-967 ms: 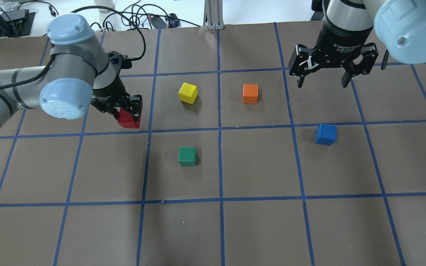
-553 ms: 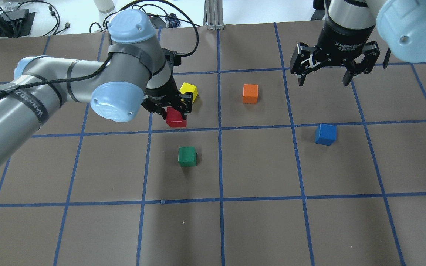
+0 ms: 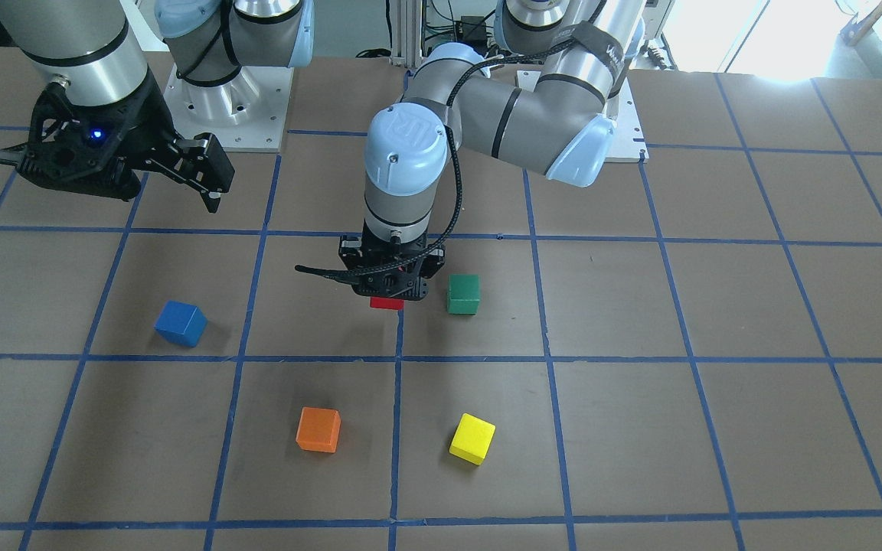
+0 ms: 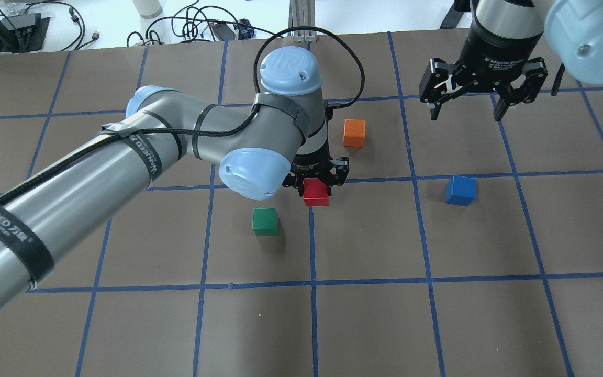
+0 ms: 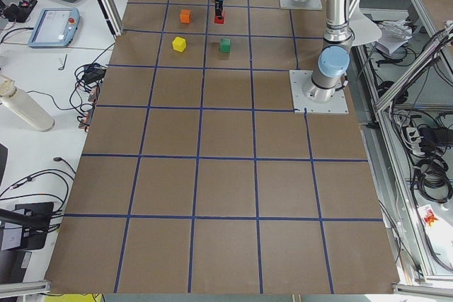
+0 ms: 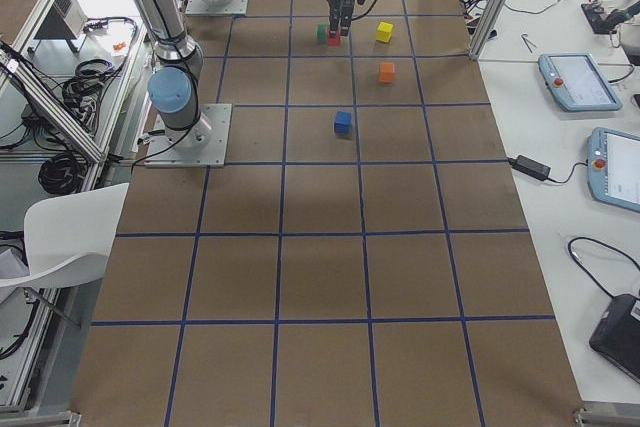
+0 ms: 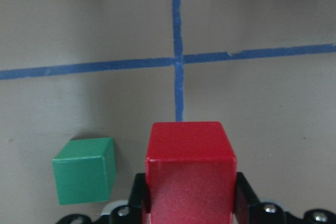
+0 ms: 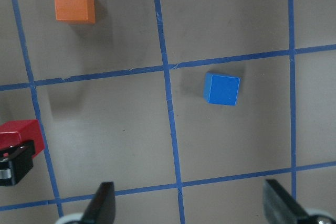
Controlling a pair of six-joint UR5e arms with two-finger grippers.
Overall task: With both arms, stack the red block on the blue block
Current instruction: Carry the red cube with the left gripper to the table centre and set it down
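Note:
My left gripper (image 4: pixel 316 189) is shut on the red block (image 4: pixel 316 192) and holds it above the table near the middle grid crossing; it also shows in the front view (image 3: pixel 387 302) and the left wrist view (image 7: pixel 190 174). The blue block (image 4: pixel 460 190) sits on the table to the right, apart from everything; it shows in the front view (image 3: pixel 180 323) and the right wrist view (image 8: pixel 222 88). My right gripper (image 4: pixel 467 107) is open and empty, high above the far right of the table, behind the blue block.
A green cube (image 4: pixel 265 221) lies just left of the held red block. An orange cube (image 4: pixel 354 132) lies behind it. A yellow cube (image 3: pixel 472 438) is hidden by my left arm in the overhead view. Blue tape lines grid the brown table (image 4: pixel 364 324).
My left arm has carried the red block to the right, from the left side past the yellow cube to the middle grid line. The right gripper has shifted slightly right and stays open.

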